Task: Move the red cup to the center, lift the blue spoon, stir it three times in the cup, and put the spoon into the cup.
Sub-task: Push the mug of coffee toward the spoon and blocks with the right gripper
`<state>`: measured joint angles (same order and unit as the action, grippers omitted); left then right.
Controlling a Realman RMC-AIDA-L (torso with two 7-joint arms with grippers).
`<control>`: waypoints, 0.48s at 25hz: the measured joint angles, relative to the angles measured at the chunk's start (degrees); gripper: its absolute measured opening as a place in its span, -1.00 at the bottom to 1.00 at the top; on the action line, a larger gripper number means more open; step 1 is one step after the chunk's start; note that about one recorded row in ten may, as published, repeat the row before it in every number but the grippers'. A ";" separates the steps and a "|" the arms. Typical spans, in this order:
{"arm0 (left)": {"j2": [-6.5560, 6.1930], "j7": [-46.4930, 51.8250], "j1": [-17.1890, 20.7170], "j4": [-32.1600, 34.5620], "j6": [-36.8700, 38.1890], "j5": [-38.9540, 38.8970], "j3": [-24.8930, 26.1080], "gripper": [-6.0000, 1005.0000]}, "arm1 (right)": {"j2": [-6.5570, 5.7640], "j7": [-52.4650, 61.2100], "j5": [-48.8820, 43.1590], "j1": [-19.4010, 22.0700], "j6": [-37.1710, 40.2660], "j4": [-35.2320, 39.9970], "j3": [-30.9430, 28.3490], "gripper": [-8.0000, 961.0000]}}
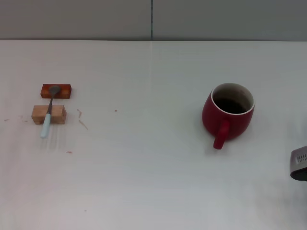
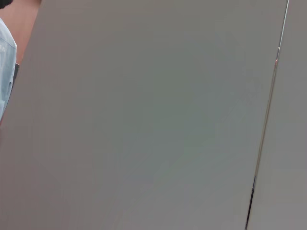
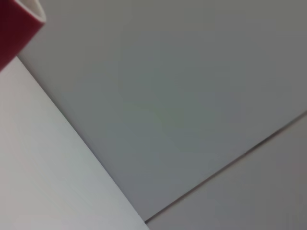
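Right gripper, jaw state cannot be told, nearest the red cup; blue spoon well left of cup, across wooden blocks.

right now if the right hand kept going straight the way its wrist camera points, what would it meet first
Probably the red cup, only grazed: it sits at the edge of the right wrist view. Dead ahead is table, then wall. The right hand barely shows, so depth is unclear.

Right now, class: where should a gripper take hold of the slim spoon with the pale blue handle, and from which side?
Probably the pale blue handle of the blue spoon, taken from above, fingers either side. The spoon lies propped across a light wooden block, its bowl on a reddish-brown block, so the handle's near end seems easiest to reach.
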<state>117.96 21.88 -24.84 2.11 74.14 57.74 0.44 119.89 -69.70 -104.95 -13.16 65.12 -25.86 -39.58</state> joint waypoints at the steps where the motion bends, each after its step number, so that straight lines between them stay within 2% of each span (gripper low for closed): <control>1: -0.01 0.00 -0.01 0.00 0.00 0.00 0.03 0.65 | 0.01 -1.01 0.02 0.09 0.24 -0.30 0.22 -0.94; 5: -0.02 0.00 -0.02 0.00 0.04 0.00 0.20 0.65 | 0.01 -6.03 0.09 0.24 1.17 -1.45 1.39 -0.94; 12: 0.00 0.00 0.05 0.00 0.32 0.00 0.14 0.65 | 0.00 -8.51 0.11 -0.98 2.38 -1.76 6.88 -0.94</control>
<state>117.96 21.88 -24.80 2.11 74.46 57.74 0.58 119.88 -78.21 -104.85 -14.14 67.50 -27.61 -32.70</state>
